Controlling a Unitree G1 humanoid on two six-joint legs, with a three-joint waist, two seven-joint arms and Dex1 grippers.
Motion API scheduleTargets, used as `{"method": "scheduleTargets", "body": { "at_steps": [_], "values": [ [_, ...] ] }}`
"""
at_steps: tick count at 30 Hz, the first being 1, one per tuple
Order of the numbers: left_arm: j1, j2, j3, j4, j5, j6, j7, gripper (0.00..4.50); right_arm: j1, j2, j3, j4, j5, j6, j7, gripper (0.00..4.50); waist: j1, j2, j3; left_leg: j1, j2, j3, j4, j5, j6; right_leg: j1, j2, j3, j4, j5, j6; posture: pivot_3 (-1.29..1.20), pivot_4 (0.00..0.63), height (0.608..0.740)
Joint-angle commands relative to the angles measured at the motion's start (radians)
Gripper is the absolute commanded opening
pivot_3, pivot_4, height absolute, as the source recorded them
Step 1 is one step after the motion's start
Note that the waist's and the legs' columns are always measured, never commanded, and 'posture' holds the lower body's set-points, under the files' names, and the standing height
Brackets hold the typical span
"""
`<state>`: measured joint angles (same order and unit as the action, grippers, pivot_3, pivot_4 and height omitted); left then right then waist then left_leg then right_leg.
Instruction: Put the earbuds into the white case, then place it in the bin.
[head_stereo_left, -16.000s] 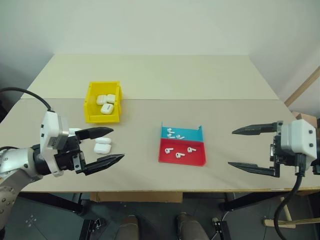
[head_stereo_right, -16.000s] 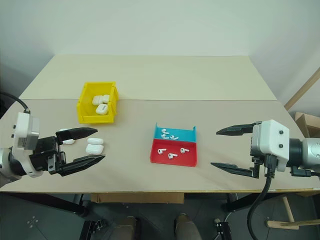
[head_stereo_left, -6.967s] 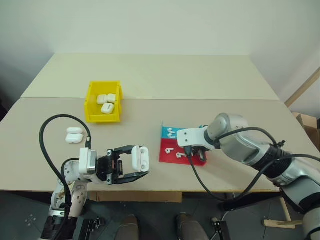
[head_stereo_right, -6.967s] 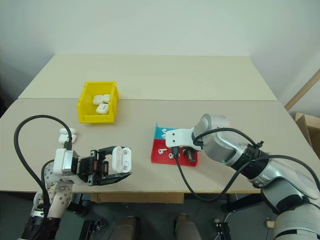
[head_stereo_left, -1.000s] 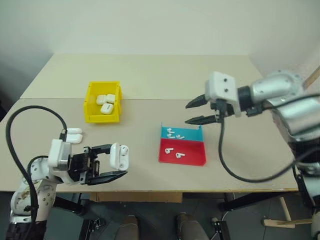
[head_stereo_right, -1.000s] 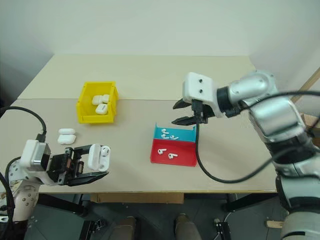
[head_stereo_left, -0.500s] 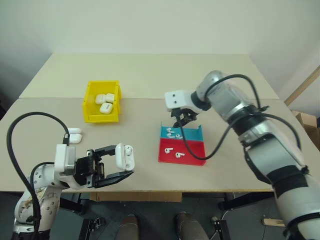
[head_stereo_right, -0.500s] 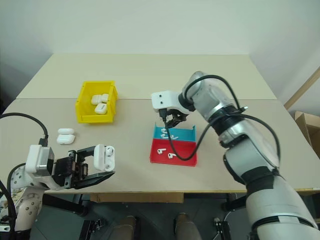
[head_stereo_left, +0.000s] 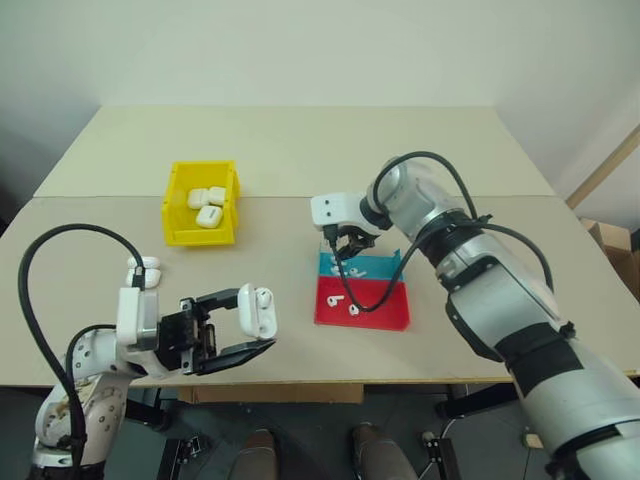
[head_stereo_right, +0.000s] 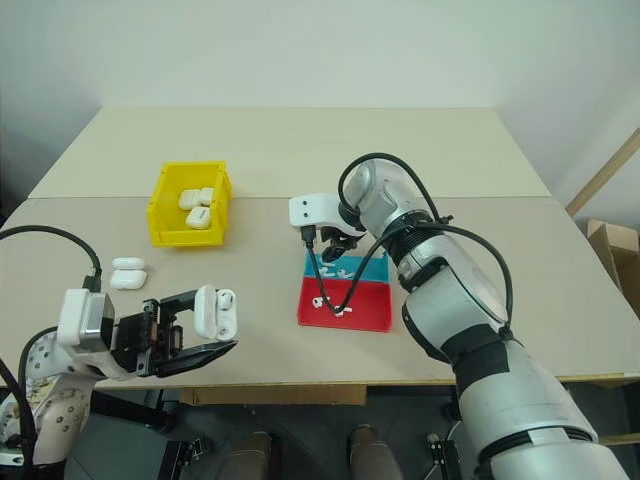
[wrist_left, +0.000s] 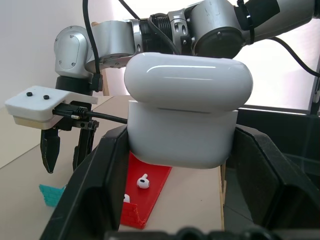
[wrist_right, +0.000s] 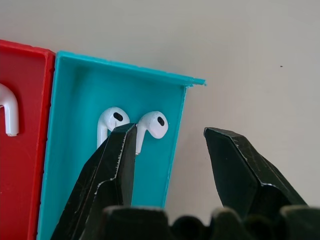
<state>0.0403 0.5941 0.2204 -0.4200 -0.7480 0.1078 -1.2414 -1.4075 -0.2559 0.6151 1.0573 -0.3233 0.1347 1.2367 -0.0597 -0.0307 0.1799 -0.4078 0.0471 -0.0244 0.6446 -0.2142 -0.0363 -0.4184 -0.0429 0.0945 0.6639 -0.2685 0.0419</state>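
Tray's blue wall (wrist_right: 176, 135) sits btwn right hand (wrist_right: 170, 137) fingers.

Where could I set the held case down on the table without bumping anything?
The widest bare patch is the far half of the table, beyond the yellow bin and the red-and-blue tray. The strip between bin and tray is also bare. It is crowded at the tray, under the right claw, and around the loose case.

arms: silver-grey rounded segments with black joint bands | wrists: white boxy housings, two dark screws on top | left hand (head_stereo_left: 243, 326): two black tapered fingers | right hand (wrist_right: 170, 175): same black fingers, scuffed edges | cables: black, looping from each wrist
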Motion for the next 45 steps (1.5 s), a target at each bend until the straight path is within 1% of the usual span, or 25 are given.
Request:
{"method": "scheduleTargets", "body": {
  "at_steps": [1,19,31,34,36,37,39,45],
  "values": [
    [0.003,-0.003,0.001,-0.037,-0.009,-0.021,0.005,2.78,-0.035,0.007,-0.028,0.011,-0.017,-0.024,-0.003,2.61,-0.003,0.000,0.000,0.000,0.000,0.000,0.000,0.000,0.000,0.000,0.000,0.000,0.000,0.000,0.000,0.00,0.150,0.740],
    [0.025,-0.011,-0.001,-0.027,0.003,-0.052,0.004,2.78,-0.031,0.058,-0.065,0.069,-0.060,-0.044,-0.054,2.61,-0.011,0.000,0.000,0.000,0.000,0.000,0.000,0.000,0.000,-0.001,0.000,0.000,0.001,0.000,0.000,0.00,0.150,0.740],
    [0.034,-0.010,0.000,-0.018,0.010,-0.070,0.001,2.78,-0.025,0.072,-0.063,0.089,-0.080,-0.058,-0.072,2.61,-0.011,0.000,0.000,0.000,0.000,0.000,0.000,0.000,0.000,-0.001,0.000,0.000,0.001,0.000,0.000,0.00,0.150,0.740],
    [0.036,-0.011,0.000,-0.018,0.011,-0.071,0.002,2.78,-0.023,0.073,-0.066,0.090,-0.083,-0.060,-0.072,2.07,-0.011,0.000,0.000,0.000,0.000,0.000,0.000,0.000,0.000,-0.001,0.000,0.000,0.001,0.000,0.000,0.00,0.150,0.740],
    [0.037,-0.011,0.000,-0.018,0.013,-0.074,0.002,2.78,-0.022,0.074,-0.066,0.091,-0.088,-0.062,-0.073,2.07,-0.011,0.000,0.000,0.000,0.000,0.000,0.000,0.000,0.000,-0.001,0.000,0.000,0.001,0.000,0.000,0.00,0.150,0.740],
    [0.038,-0.012,0.000,-0.016,0.014,-0.076,0.001,2.78,-0.021,0.075,-0.065,0.092,-0.090,-0.063,-0.074,1.82,-0.011,0.000,0.000,0.000,0.000,0.000,0.000,0.000,0.000,-0.001,0.000,0.000,0.001,0.000,0.000,0.00,0.150,0.740],
    [0.039,-0.012,0.001,-0.016,0.015,-0.077,0.000,2.78,-0.021,0.075,-0.066,0.092,-0.092,-0.064,-0.074,1.50,-0.011,0.000,0.000,0.000,0.000,0.000,0.000,0.000,0.000,-0.001,0.000,0.000,0.001,0.000,0.000,0.00,0.150,0.740],
    [0.042,-0.012,0.002,-0.017,0.013,-0.077,-0.001,2.78,-0.019,0.074,-0.068,0.091,-0.089,-0.070,-0.063,1.50,-0.011,0.000,0.000,0.000,0.000,0.000,0.000,0.000,0.000,-0.001,0.000,0.000,0.001,0.000,0.000,0.00,0.150,0.740]
  ]
}}
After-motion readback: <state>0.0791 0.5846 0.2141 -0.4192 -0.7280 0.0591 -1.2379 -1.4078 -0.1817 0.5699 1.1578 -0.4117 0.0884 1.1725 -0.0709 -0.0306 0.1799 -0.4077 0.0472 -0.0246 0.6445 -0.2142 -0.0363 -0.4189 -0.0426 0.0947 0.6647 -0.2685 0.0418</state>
